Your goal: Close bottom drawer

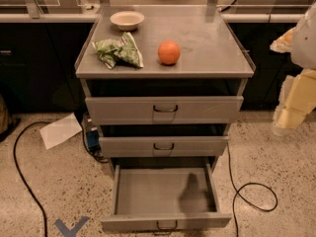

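Observation:
The bottom drawer [165, 191] of the grey metal cabinet is pulled far out, and its shallow tray is empty. Its flat front panel [166, 222] with a small dark loop handle [167, 225] is at the lower edge of the view. The middle drawer [164, 146] and the top drawer [164, 109] are pushed in. My gripper [291, 112] hangs at the right edge of the view. It is to the right of the cabinet at about the height of the upper drawers, apart from all of them.
On the cabinet top [207, 38] lie a cream bowl [127, 19], a green chip bag [118, 51] and an orange [169, 52]. Black cables [252, 191] run on the speckled floor on both sides. A sheet of paper [60, 130] lies at the left.

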Robot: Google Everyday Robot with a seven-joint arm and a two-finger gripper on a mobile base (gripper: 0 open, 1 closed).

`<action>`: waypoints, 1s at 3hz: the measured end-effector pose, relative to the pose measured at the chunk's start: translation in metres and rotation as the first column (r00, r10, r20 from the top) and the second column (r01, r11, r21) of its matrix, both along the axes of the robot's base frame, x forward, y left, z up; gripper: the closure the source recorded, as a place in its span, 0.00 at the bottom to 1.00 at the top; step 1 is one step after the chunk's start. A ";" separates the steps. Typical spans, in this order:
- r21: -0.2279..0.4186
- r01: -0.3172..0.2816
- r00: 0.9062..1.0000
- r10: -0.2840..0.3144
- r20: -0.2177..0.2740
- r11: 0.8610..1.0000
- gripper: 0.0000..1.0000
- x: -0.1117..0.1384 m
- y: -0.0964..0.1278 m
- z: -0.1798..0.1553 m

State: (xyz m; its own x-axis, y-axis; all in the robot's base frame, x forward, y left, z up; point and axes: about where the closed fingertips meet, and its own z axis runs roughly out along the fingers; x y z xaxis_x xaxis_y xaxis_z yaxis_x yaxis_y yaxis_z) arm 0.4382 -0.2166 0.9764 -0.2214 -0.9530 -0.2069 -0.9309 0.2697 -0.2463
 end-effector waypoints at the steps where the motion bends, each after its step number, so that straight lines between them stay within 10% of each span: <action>1: 0.000 0.000 1.000 0.000 0.000 1.000 0.00 0.000 0.000 0.000; 3: 0.153 -0.051 0.999 0.052 -0.005 0.987 0.00 -0.016 0.040 -0.065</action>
